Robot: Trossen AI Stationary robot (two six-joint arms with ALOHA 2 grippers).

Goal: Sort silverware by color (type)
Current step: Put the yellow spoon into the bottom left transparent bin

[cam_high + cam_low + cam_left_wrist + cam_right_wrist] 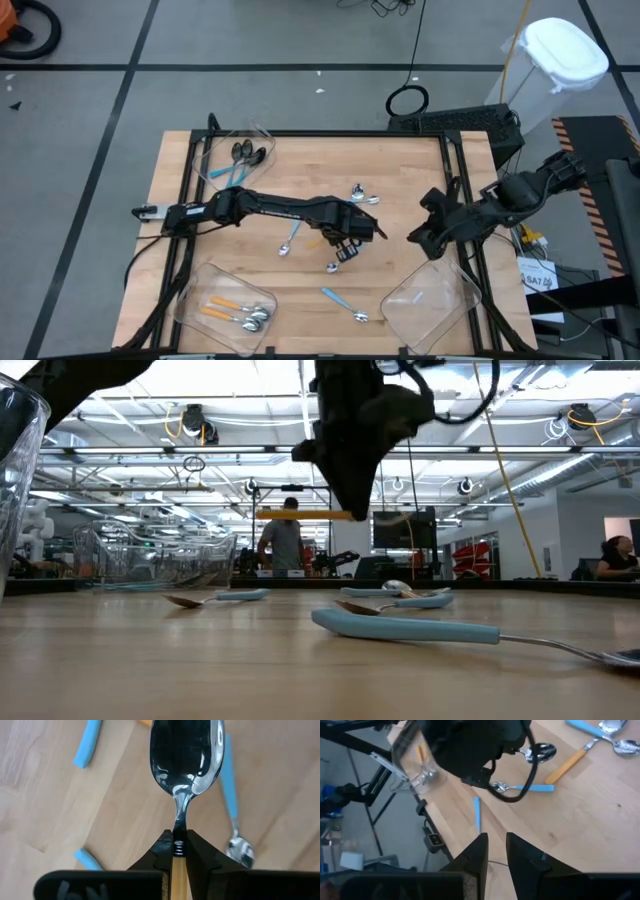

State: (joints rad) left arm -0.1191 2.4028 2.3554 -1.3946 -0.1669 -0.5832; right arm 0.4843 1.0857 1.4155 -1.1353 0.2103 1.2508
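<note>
1. Spoons lie scattered on the wooden worktop; one blue-handled spoon rests near the front edge.
2. Left claw hangs above the worktop's middle, clamped on an orange-handled spoon with a silver bowl.
3. Right claw waits at the right side, fingers narrowly parted, holding nothing.
4. Clear bins sit at the corners.
5. Behind, a person stands in a bright workshop.

grey floor runs all around the wooden table, crossed by dark tape lines. a white lidded bin stands off the far right corner. out back, ceiling lights glow over open beams, a person stands at a bench, another sits far right.
</note>
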